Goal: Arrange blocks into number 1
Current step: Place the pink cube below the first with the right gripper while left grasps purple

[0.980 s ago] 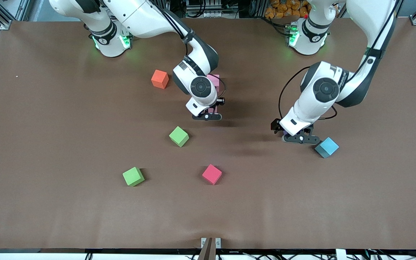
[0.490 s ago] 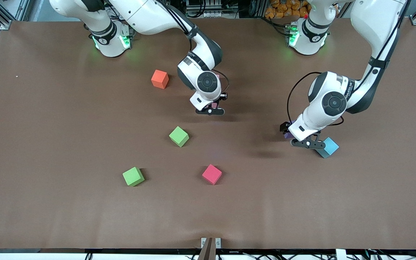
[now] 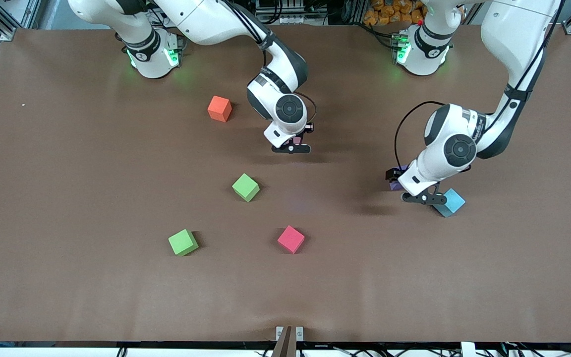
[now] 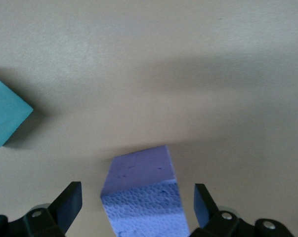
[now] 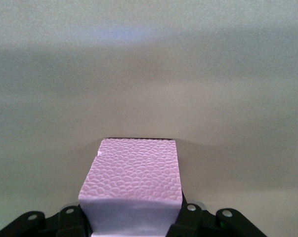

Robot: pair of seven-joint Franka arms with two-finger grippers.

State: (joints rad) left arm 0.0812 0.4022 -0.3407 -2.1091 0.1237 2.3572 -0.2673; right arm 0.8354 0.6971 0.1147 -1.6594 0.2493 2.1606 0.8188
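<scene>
Two grippers are busy, so look at each one in turn.

Your right gripper [image 3: 291,148] is closed tight on a light pink block [image 5: 131,187]. It hangs over the upper middle of the front view, with bare table [image 3: 67,173] under it. You cannot see any row begun yet, so I think this block may be an early piece of the 1. Pick a clear spot in the middle. Bring the block down flat until it sits on the table, and only then let go. Keep its sides square to the table edge, so the next blocks can line up straight.

Your left gripper [image 3: 422,198] is wide open and holds nothing. The purple block [image 4: 139,173] sits between its fingers [image 4: 69,197], with a gap on each side. The block looks turned a little, so twist the wrist until the pads face flat sides, not corners. Go low, then squeeze softly, because these blocks look squishy.

Watch the light blue block [image 3: 450,202]. It lies just beside that gripper, a bit lower in the frame, and you could bump it.

Farther out, the orange block [image 3: 219,108] is near the top. One green block [image 3: 245,187] is in the middle. The other green block [image 3: 183,242] and the red-pink block [image 3: 291,239] lie lower down.

No block has any writing. Small marks on the left arm [image 3: 479,129] are too tiny to read.
</scene>
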